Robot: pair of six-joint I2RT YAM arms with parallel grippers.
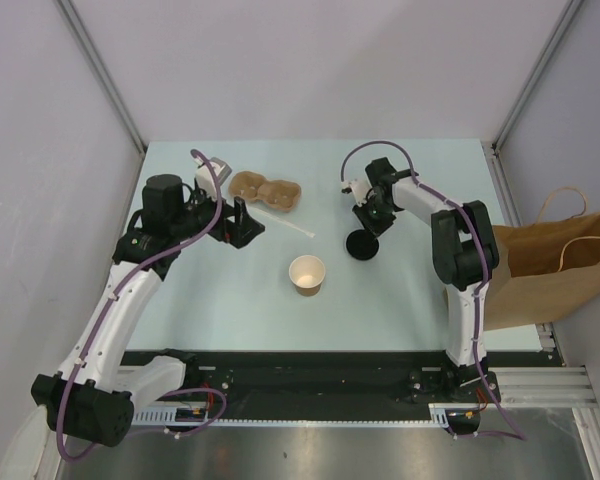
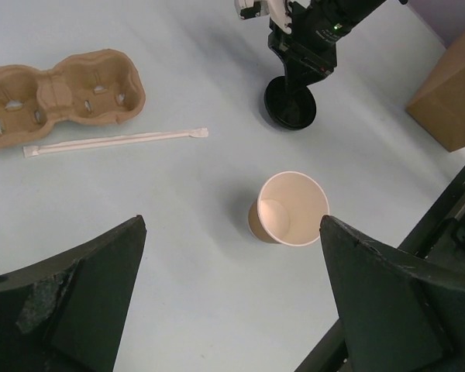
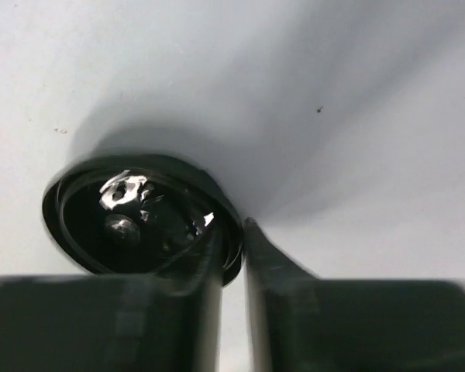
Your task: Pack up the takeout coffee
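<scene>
Pinching the black lid (image 3: 124, 225), apparently, is the right claw (image 3: 234, 234).

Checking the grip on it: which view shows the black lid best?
Right wrist: the black lid is close up, its rim pinched between the fingers of the right gripper. Top external shows it small; left wrist shows it partly hidden behind that gripper.
</scene>
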